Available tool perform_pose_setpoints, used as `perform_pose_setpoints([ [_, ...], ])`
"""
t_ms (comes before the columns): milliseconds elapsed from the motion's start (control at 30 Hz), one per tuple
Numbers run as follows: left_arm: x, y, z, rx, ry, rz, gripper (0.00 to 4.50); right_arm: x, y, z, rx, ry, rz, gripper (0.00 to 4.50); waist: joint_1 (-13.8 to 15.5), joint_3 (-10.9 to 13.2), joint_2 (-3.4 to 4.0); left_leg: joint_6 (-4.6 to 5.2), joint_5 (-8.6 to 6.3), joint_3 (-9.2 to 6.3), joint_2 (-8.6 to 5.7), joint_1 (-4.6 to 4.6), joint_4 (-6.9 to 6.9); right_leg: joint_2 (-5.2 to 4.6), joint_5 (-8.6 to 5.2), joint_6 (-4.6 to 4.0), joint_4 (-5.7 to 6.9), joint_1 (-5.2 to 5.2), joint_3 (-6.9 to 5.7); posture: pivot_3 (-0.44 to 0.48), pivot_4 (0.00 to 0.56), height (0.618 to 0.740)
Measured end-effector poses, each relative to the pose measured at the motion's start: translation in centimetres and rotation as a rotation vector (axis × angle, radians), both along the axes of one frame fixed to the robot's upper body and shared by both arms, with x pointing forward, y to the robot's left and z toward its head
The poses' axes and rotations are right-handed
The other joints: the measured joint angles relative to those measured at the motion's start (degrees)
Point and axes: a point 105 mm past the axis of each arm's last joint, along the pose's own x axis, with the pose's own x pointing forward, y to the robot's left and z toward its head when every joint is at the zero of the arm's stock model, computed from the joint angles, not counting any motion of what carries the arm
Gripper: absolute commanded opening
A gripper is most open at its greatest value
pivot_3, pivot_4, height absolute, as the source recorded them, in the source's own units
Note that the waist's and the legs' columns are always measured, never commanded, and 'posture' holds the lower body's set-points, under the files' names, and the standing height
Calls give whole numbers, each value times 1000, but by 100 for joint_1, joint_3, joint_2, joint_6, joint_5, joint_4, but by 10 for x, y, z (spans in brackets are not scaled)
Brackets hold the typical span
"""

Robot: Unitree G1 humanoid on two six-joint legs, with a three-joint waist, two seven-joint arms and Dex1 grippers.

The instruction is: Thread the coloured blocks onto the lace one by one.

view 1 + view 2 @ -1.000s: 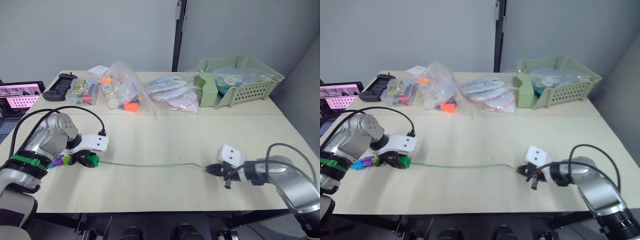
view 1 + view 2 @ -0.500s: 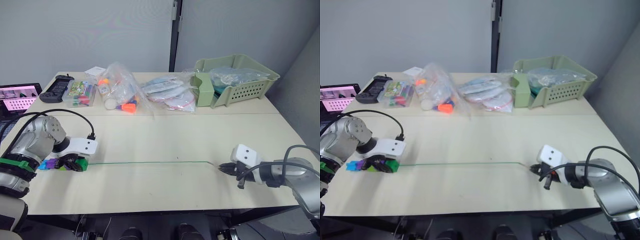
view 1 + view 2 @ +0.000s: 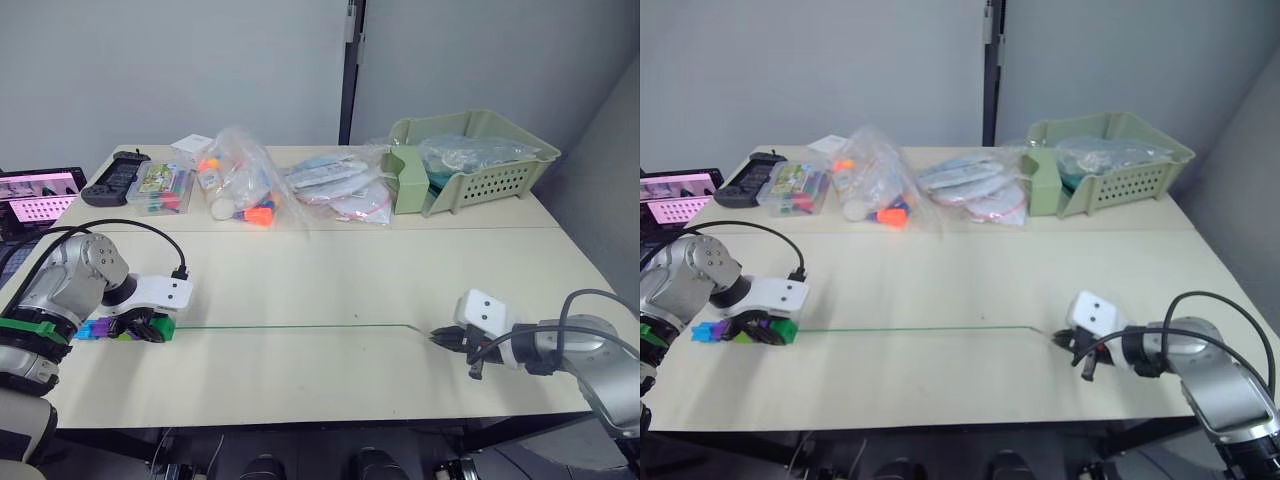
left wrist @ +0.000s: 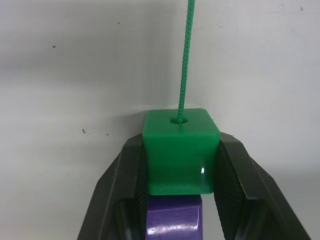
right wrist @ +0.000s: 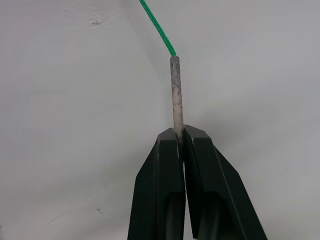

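Here my right gripper (image 5: 181,131) pinches the lace's (image 3: 300,326) stiff tip, its best handle, since the cord beyond looks limp. It runs across the table (image 3: 330,270) into the dark green block (image 4: 180,150) clamped in my left gripper (image 4: 180,165).

Stereo head pair overlooking table (image 3: 330,290), wrist cameras close along each gripper, sharing the lace (image 3: 290,326)
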Motion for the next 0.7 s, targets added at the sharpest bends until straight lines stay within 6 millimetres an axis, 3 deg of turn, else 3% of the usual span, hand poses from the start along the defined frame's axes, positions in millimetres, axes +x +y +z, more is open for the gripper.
perform_pose_setpoints([
  [267, -2, 0, -1, 1, -10, -4, 1189, 5, -5, 0, -11, -2, -19, 0, 6, -3, 5, 0, 0, 3, -1, 3, 2, -1, 0, 0, 1, 3, 3, 0, 150, 740],
  [500, -3, -1, -2, 2, -38, -21, 1189, 2, 7, -24, -41, 54, -4, 0, 9, -9, 15, 0, 0, 4, -1, 5, 2, -2, 0, 0, 0, 5, 4, 0, 150, 740],
  [600, -3, -2, -2, 2, -47, -27, 1189, 8, 11, -24, -45, 38, -11, 0, 1, -10, 15, 0, 0, 7, 1, 12, 2, -1, 0, 0, -4, 12, 4, 0, 150, 740],
  [667, -4, -1, -3, 0, -51, -25, 2240, 11, 15, -24, -25, 33, -27, 686, 2, -11, 14, 0, 0, 6, 2, 21, 2, 1, -1, 1, -6, 24, 3, 0, 150, 740],
  [700, -4, -1, -3, 0, -52, -27, 2557, 12, 17, -24, -15, 31, -30, 1009, -3, -11, 14, 0, 0, 6, 3, 23, 2, 2, -1, 1, -8, 27, 3, 0, 150, 740],
])
